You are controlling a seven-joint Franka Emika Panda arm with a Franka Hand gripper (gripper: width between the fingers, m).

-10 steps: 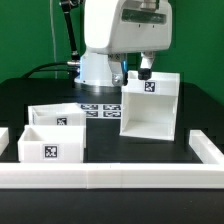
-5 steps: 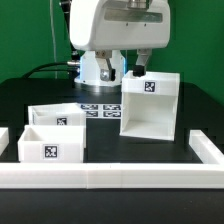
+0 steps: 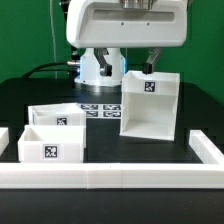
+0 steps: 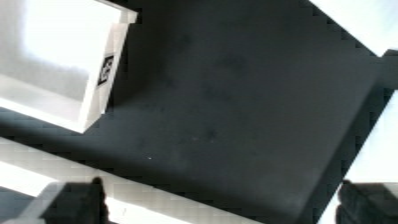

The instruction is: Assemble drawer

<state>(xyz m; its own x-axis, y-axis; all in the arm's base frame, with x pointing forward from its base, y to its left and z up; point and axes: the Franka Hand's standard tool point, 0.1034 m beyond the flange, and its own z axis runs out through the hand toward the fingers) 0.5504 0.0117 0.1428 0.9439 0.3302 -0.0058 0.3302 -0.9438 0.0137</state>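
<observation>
Exterior view, Ben: the white robot arm's end effector (image 3: 127,66) hangs over the black desk (image 3: 195,115). Its two dark fingers (image 3: 149,66) are spread wide with nothing between them.

Copy, Ana. Where are the drawer parts?

The big white plastic open-sided box housing (image 3: 150,105) stands upright just below the end effector, a touch toward the exterior view's right. One finger overlaps its top edge, and I cannot tell whether they touch. The two smaller white plastic trays sit lower and well off toward the exterior view's left of the end effector. The front tray (image 3: 48,143) and the rear tray (image 3: 60,115) are close together, each with a black-and-white square tag.

Anything else down there?

The flat white marker board (image 3: 100,108) lies on the desk below the end effector, behind the trays. A long low white rail (image 3: 110,178) runs across nearest the camera.

Wrist view now, Ana: the dark, blurred fingertips (image 4: 71,203) are wide apart with black desk and part of a white rail between them. Beyond them is a white plastic part with a tag on its edge (image 4: 54,60). I cannot tell which piece it is.
</observation>
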